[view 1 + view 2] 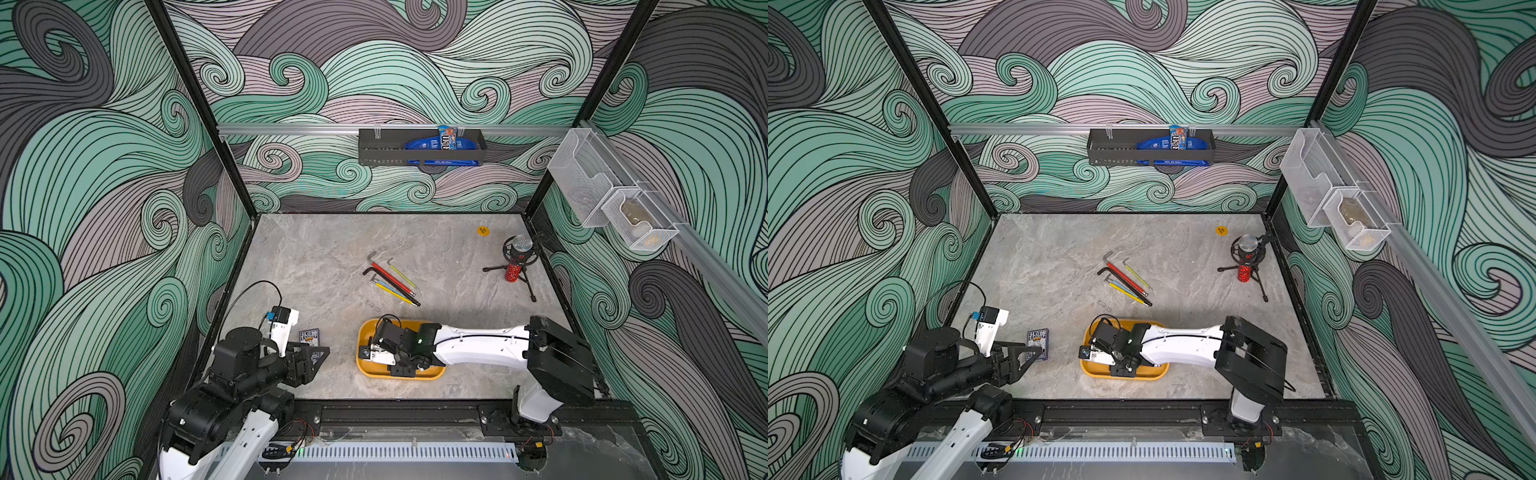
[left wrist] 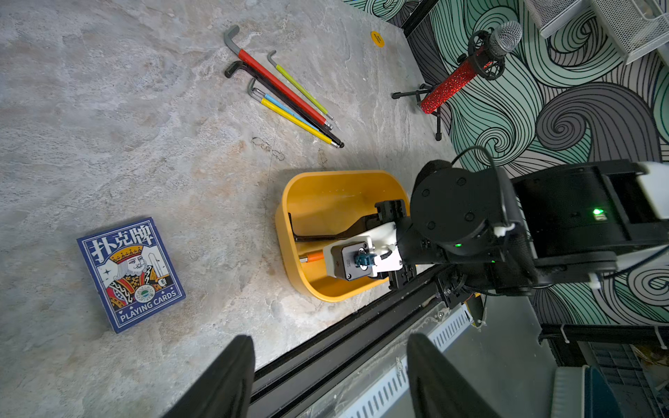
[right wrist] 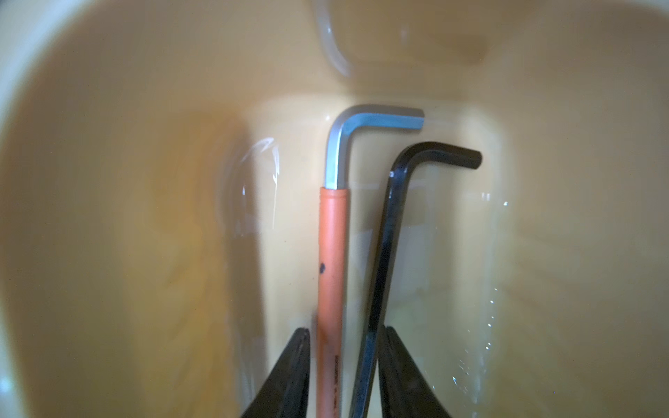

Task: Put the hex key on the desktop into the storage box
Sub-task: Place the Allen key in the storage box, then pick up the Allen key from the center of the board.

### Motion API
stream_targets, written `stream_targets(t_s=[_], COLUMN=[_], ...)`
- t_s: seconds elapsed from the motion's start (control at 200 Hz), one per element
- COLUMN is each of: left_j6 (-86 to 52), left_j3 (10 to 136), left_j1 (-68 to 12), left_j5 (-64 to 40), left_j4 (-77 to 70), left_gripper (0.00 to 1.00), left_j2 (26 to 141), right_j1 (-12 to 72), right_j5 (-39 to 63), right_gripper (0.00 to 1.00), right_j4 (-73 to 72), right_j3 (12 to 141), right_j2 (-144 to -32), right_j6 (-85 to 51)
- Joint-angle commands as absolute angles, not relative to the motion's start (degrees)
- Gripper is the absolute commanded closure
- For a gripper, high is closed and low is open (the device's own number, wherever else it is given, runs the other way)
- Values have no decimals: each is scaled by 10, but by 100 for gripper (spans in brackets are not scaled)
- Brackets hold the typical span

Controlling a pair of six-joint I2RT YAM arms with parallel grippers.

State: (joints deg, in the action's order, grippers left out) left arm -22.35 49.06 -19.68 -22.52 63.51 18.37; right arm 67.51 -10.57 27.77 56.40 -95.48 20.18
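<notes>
Left wrist view: my left gripper [image 2: 329,340] stands wide and empty above the desktop [image 2: 108,108]. Right wrist view: inside the storage box [image 3: 108,181], my right gripper [image 3: 344,331] narrowly brackets the orange-sleeved hex key [image 3: 333,253] and the black hex key [image 3: 389,231]; I cannot tell whether it grips them. The 5 loose hex keys [image 1: 392,282] lie on the desktop beyond.

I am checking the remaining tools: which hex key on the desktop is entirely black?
The all-black hex key, lying between the red-sleeved key and the blue-sleeved key; the other four wear coloured sleeves.
</notes>
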Motion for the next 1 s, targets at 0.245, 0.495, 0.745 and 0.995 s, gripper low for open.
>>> stream_targets(t_s=[0.245, 0.495, 0.745, 0.995], left_j6=[-226, -227, -232, -239], left_j3=[512, 508, 510, 509], left_j1=[-199, -199, -199, -199], left_j5=[-224, -228, -231, -234], left_j4=[631, 625, 625, 617], left_gripper=[31, 31, 31, 31], left_j2=[185, 187, 183, 185], right_j1=[583, 487, 444, 424], right_j5=[-105, -99, -83, -56], right_gripper=[65, 66, 67, 67], right_j4=[297, 311, 317, 324], right_j3=[640, 742, 823, 865], right_j2=[-878, -957, -1065, -1146], right_j6=[153, 139, 125, 124])
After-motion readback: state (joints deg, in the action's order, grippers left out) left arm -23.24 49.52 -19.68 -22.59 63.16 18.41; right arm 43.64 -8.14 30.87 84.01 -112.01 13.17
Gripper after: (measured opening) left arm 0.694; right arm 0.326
